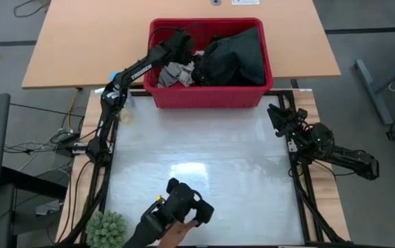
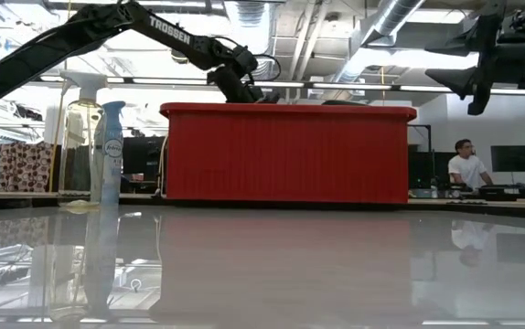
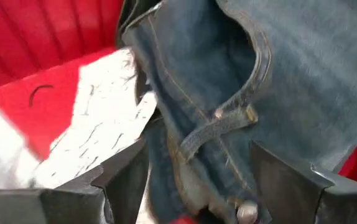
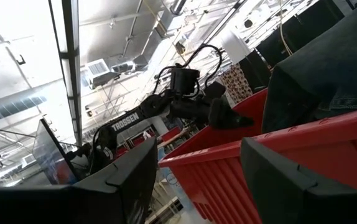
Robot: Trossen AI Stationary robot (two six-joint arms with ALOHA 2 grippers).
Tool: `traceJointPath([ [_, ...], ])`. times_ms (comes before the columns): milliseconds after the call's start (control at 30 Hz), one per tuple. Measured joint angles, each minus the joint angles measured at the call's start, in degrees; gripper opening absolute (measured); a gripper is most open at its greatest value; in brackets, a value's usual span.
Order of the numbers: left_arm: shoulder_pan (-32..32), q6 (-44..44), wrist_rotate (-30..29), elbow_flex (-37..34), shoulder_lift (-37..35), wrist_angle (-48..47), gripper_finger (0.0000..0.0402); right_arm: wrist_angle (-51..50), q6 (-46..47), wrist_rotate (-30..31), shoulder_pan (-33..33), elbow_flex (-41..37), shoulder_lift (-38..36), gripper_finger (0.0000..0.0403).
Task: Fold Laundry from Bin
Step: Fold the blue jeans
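Note:
The red bin (image 1: 208, 95) stands at the table's far edge. In it lie dark blue denim trousers (image 1: 235, 55) and a white cloth with grey print (image 1: 177, 72). My left gripper (image 1: 184, 43) reaches down into the bin's left part, slanting from the left. It is open in the left wrist view, where its fingers stand on either side of the trousers' waistband (image 3: 228, 124), with the white cloth (image 3: 91, 130) beside it. My right gripper (image 1: 276, 116) waits open at the table's right edge, pointing toward the bin (image 4: 328, 143). My left gripper (image 3: 197, 199) has the trousers' waistband, with its belt loop (image 3: 219, 127) and metal button (image 3: 247, 211), between its open fingers. Whether the fingers (image 3: 125, 186) touch the denim, I cannot tell. The trousers lie in the bin.
Two spray bottles (image 2: 107, 151) stand at the table's far left corner. A small green plant (image 1: 107, 229) sits at the near left corner. A hand with a dark device (image 1: 184, 207) reaches over the near edge. A person (image 2: 468, 166) sits far behind the table.

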Motion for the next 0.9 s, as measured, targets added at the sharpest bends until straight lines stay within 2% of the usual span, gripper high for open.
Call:
traceJointPath([
  [267,-1.14,-5.44,-1.51,-0.21,5.01,0.14,0.0262,0.0,0.08,-0.31,-0.03,0.01,-0.07,0.0255],
  [433,-1.18,-8.68,4.82,-0.13,7.95,1.99,0.0261,0.08,0.15,-0.02,0.02,0.04,-0.09,0.0255],
  [533,-1.47,-10.39,8.95,-0.17,10.27,2.76,0.0246,0.14,0.16,0.08,0.03,0.04,-0.13,0.0255],
  [667,-1.84,-12.18,12.24,-0.22,12.19,6.21,0.0191,0.39,0.17,0.02,0.0,0.04,-0.11,0.0255],
  [733,-1.9,-12.73,13.39,-0.21,12.56,9.12,0.0143,0.45,0.22,0.25,-0.01,0.04,-0.13,0.0255],
  [833,-1.9,-13.83,14.14,-0.24,12.63,12.78,0.005,0.48,0.22,0.25,0.0,0.04,-0.11,0.0255],
  [900,-1.9,-15.51,14.63,-0.24,12.63,16.29,0.0016,0.44,0.4,0.24,0.0,0.04,-0.11,0.0255],
])
